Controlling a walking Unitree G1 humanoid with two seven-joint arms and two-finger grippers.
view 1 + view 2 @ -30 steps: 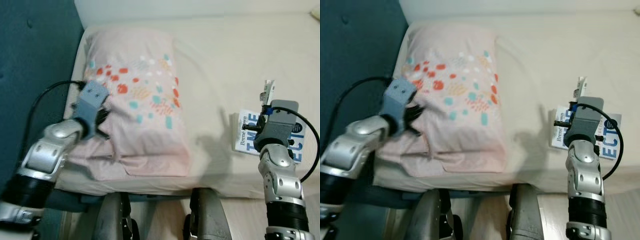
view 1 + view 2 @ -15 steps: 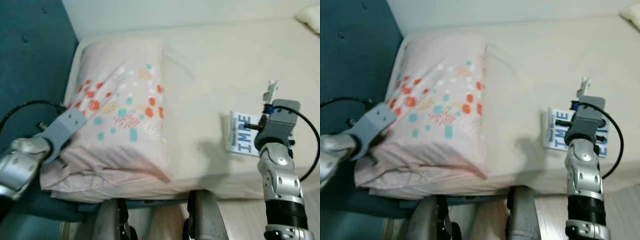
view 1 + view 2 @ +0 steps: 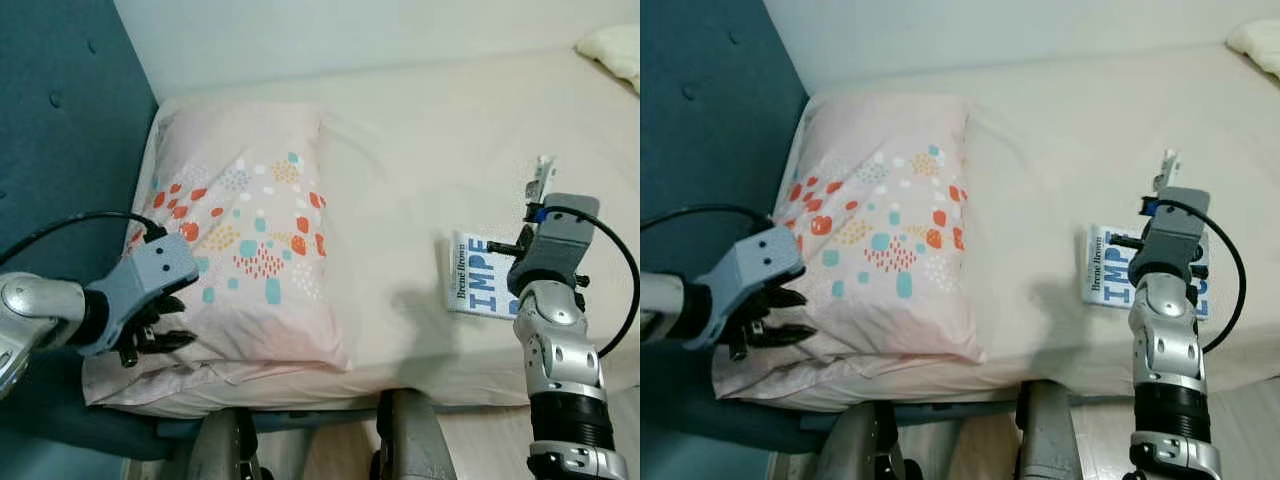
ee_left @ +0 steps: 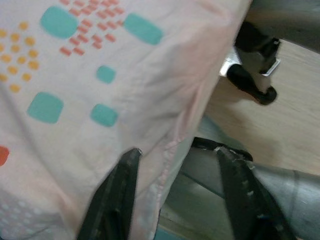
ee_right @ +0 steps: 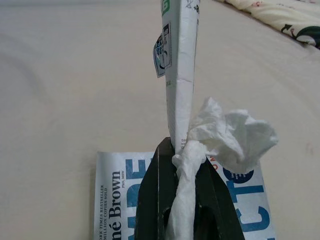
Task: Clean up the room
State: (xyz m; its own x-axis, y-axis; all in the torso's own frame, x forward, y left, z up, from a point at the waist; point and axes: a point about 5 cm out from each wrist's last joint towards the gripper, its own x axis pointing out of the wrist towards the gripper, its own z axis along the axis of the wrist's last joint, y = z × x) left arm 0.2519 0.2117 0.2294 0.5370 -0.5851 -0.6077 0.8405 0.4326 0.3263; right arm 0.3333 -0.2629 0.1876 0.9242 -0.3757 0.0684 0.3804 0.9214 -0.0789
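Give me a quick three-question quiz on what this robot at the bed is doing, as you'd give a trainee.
1. True or false: the right gripper is shut on a crumpled tissue and a flat carton.
2. What lies on the bed beneath it? A) book B) phone C) sock
3. Fill in: the left gripper's open fingers straddle the edge of the ____.

Key: 1 true; 2 A, the book; 3 pillow.

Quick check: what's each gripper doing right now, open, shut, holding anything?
Left gripper: open, fingers spread at the near edge of the pillow, gripping nothing.
Right gripper: shut on a flat carton and a crumpled tissue, above the book.
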